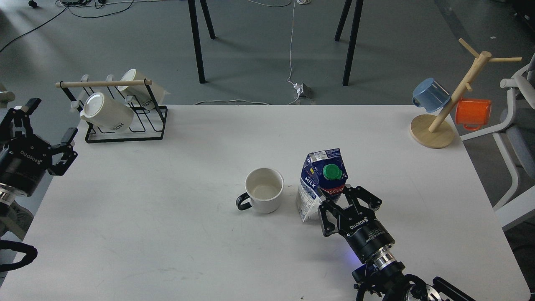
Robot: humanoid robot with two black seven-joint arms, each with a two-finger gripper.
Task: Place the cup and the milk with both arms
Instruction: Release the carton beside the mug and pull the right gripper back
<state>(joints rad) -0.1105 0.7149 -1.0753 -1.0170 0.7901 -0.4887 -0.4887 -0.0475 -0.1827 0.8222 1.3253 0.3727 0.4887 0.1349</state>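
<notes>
Covering most of the view, the white counter (167, 217) carries everything. At its far left corner stands a black wire rack (125, 121) with cream mugs, and at the far right a wooden mug tree (455, 96) with a blue and an orange mug.

Near the middle stands the milk (319, 184), upright or only a little tilted, its long axis vertical and its green cap (332, 171) facing the camera. The right pincer (340, 200) sits just behind it on the robot's side, its fingers pinching the carton just below the cap. I think the carton touches the counter, but the contact is partly hidden, so I cannot be sure.

Just to the left of the milk, near but apart, stands the cup (264, 190), its black handle pointing left and toward the robot. The left pincer (42, 129) hovers off the counter's left edge, fingers spread, holding nothing, well apart from the cup. The right arm is clearly nearer to both things, so a release seems to be its coming move.
</notes>
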